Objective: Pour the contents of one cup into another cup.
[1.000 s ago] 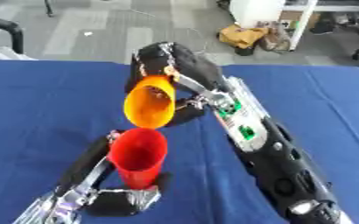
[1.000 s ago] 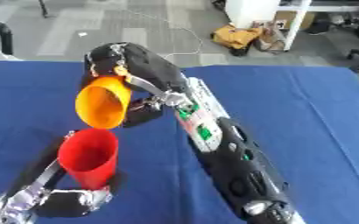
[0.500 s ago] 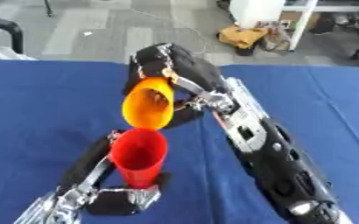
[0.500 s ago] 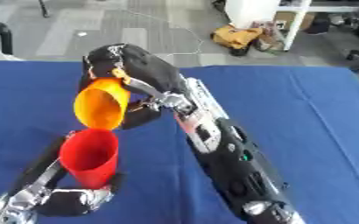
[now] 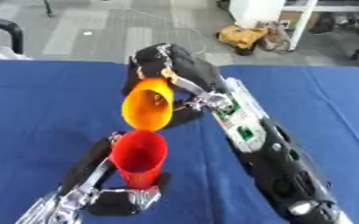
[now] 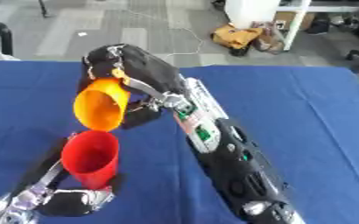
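My right hand [image 5: 171, 65] is curled round an orange cup [image 5: 147, 105], tipped steeply with its mouth facing down and toward me. Its rim hangs just over the mouth of a red cup [image 5: 139, 156] that is held upright above the blue table [image 5: 37, 100]. My left hand [image 5: 110, 192] comes in from the lower left and wraps the red cup's lower part, fingers up its left side. What is inside either cup I cannot make out.
The blue cloth table stretches wide to both sides. My right forearm [image 5: 267, 153] crosses the middle right of it. Beyond the far edge lie grey floor, a white cabinet [image 6: 251, 11] and a yellow bag [image 6: 236, 35].
The orange cup has kept about the same tilt and height over the red cup's mouth. The left hand and red cup stay put.
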Robot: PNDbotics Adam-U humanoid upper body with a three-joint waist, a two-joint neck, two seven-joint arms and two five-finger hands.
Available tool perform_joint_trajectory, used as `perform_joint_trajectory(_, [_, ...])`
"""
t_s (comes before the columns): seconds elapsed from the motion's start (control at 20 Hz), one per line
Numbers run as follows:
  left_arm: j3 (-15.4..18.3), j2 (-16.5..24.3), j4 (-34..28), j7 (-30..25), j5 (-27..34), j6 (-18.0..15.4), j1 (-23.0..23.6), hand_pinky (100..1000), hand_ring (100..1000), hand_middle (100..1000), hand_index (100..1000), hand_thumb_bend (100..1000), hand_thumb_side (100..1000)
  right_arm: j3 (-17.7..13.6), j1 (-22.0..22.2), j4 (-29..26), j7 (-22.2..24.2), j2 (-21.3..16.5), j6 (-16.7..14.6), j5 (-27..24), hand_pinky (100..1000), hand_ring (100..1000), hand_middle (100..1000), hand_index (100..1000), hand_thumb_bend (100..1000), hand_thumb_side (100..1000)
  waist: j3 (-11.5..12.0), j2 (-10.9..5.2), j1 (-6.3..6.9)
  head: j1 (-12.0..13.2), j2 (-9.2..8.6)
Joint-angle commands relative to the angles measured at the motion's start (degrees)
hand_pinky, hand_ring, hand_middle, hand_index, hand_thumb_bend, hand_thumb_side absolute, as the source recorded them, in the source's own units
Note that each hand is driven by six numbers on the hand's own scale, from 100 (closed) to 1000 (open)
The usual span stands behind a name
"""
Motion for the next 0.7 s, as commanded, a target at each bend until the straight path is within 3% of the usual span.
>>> perform_joint_trajectory(0.05, [0.0,-0.2,0.5,0.2,-0.6,-0.6,-0.4,496,354,373,567,100,572,-0.2,-1.5,-1.5,-0.2,-0.4,0.1,-0.1,451,392,455,523,100,100,-0.1,-1.35,0.13,0.0,-0.07])
perform_joint_trajectory(0.7, [-0.2,-0.7,3.3,0.7,-2.1,-1.9,-0.3,499,356,375,568,100,578,-0.2,-1.9,-1.8,-0.5,-0.3,0.4,-0.2,450,393,457,524,100,100,-0.1,-1.36,-0.08,0.0,0.04])
